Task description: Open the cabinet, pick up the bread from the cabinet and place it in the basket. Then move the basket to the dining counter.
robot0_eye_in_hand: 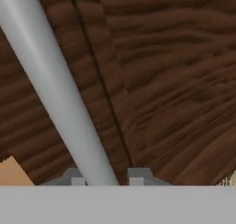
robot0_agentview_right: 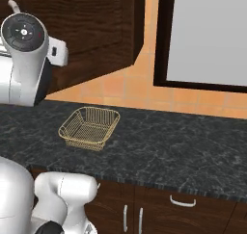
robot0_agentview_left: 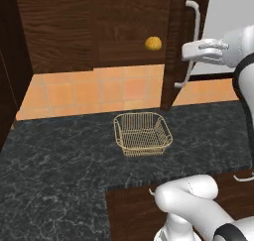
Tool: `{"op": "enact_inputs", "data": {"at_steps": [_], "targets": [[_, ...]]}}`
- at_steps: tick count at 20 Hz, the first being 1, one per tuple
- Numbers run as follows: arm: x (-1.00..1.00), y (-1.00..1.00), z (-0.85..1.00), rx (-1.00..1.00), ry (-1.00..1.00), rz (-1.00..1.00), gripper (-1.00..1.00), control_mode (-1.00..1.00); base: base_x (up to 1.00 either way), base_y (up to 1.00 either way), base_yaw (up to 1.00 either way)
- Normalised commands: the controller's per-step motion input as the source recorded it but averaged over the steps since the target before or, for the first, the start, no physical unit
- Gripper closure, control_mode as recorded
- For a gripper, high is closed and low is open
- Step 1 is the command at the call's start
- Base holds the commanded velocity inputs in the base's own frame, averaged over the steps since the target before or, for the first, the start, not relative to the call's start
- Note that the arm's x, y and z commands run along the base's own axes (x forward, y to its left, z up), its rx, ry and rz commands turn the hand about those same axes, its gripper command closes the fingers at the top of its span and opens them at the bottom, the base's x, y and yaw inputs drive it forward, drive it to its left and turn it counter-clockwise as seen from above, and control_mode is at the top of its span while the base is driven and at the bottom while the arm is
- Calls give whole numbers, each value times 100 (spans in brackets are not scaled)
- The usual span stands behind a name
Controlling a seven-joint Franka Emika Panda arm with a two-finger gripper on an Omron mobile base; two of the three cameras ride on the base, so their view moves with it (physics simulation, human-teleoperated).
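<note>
The bread (robot0_agentview_left: 153, 43) sits on the shelf inside the cabinet (robot0_agentview_left: 59, 27), whose door (robot0_agentview_left: 174, 46) stands ajar; the gripper (robot0_eye_in_hand: 107, 179) is clamped on the silver handle (robot0_agentview_left: 194, 41); the basket (robot0_agentview_left: 142, 133) rests on the black counter (robot0_agentview_left: 54, 170) below

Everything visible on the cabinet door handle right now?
The handle is a long silver-grey bar, smooth and metal-looking, mounted upright on the dark wood-grain cabinet door, with curved ends bending back into the wood. The door stands swung partly open. The gripper is closed around the bar about midway; in the hand view the bar runs diagonally between the two fingertips.
</note>
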Motion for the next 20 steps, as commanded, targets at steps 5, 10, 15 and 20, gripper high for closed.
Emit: {"op": "enact_inputs", "data": {"at_steps": [5,10,15,20], "targets": [[-17,-75,-9,-1,-17,23,100,-100,0,0,0],[1,-7,-1,0,0,5,-100,-100,0,0,0],[-18,-11,7,0,2,-5,-100,-100,0,0,0],[-67,-7,3,-8,-1,-9,-100,-100,0,0,0]]}}
